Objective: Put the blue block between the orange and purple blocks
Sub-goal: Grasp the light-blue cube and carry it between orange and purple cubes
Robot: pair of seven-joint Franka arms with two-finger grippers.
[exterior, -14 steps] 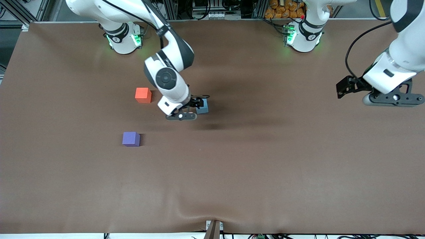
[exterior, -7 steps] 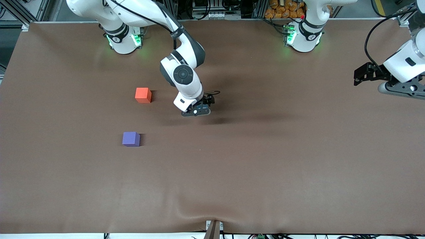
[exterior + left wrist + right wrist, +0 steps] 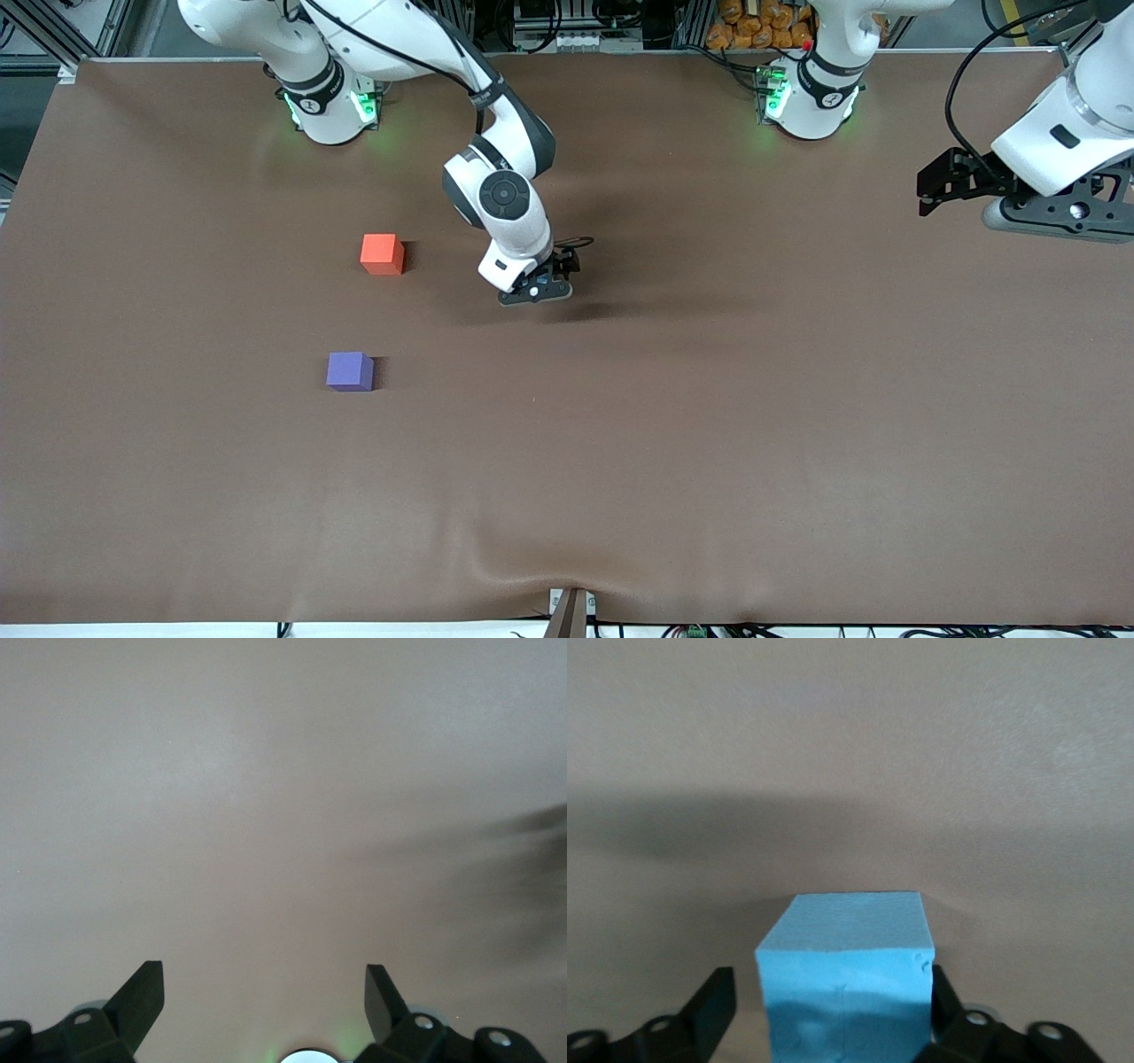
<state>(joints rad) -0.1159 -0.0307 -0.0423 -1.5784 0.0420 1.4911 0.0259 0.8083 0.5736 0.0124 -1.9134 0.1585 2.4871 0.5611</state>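
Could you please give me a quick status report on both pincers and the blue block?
Right pincer open, straddling blue block, not clamped. Left pincer open, waiting over bare table. Orange block and purple block apart, gap unobstructed.

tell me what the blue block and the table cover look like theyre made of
Blue block: probably foam, matte; its faces look grainy, with small dents and a nicked edge, and show no shine. Table cover: seemingly a soft brown sheet, perhaps leatherette or rubber mat, low sheen; it ripples at the edge nearest the front camera.
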